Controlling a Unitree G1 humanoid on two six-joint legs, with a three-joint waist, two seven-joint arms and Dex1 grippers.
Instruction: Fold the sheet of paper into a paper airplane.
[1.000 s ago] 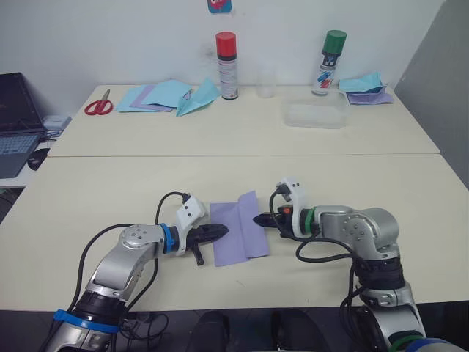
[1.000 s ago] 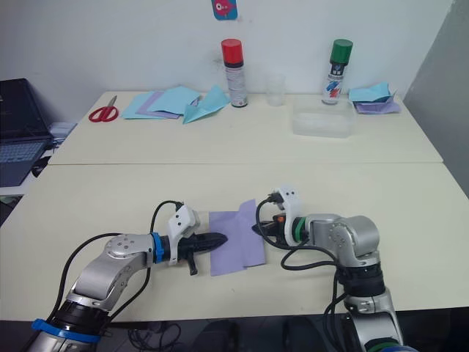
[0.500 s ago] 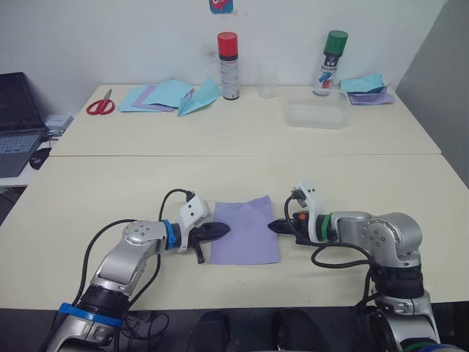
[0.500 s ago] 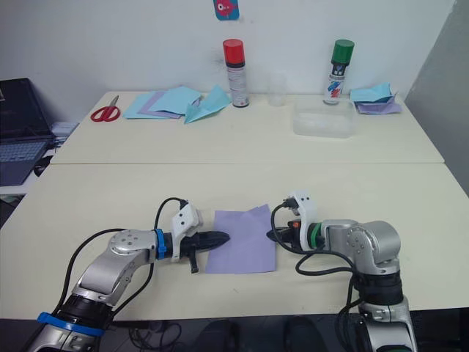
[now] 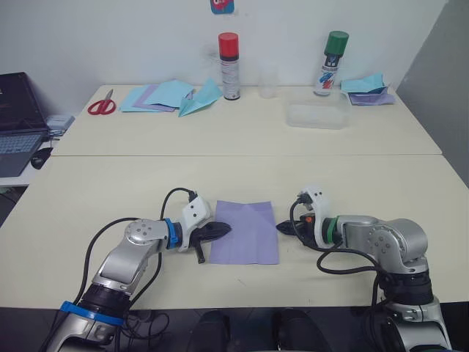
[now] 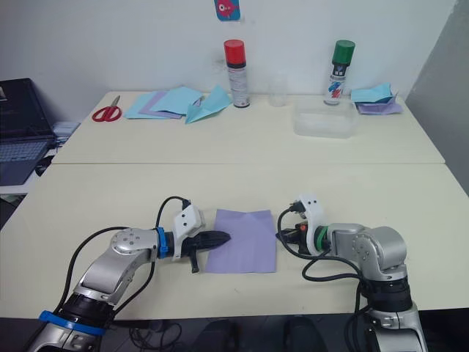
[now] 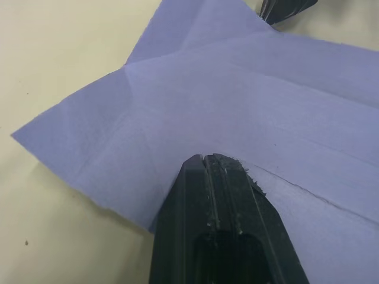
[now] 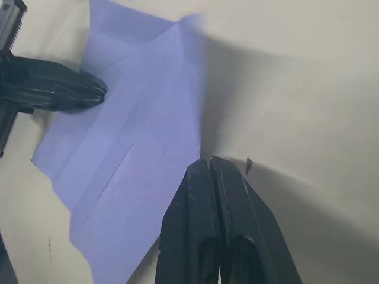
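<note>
The sheet of paper (image 5: pixel 244 232) is lavender and lies open and flat on the near table, with faint creases across it. My left gripper (image 5: pixel 224 229) is shut, and its tip (image 7: pixel 204 160) rests on top of the sheet just inside its left edge. My right gripper (image 5: pixel 281 228) is also shut. Its tip (image 8: pixel 211 162) sits on the table right at the sheet's right edge, holding nothing. The paper airplane is on the far table at back left.
On the far table stand a red-capped spray can (image 5: pixel 228 64), a green-capped can (image 5: pixel 333 62), a clear cup (image 5: pixel 267 82) and a clear plastic container (image 5: pixel 316 115). Light-blue sheets (image 5: pixel 157 95), a light-blue paper plane (image 5: pixel 199 97) and scissors (image 5: pixel 100 105) lie at back left. A laptop (image 5: pixel 15 121) is at far left.
The sheet's right half, folded over a second ago, has opened out flat. My right gripper has drawn back rightward to the sheet's edge. The left gripper has stayed in place.
</note>
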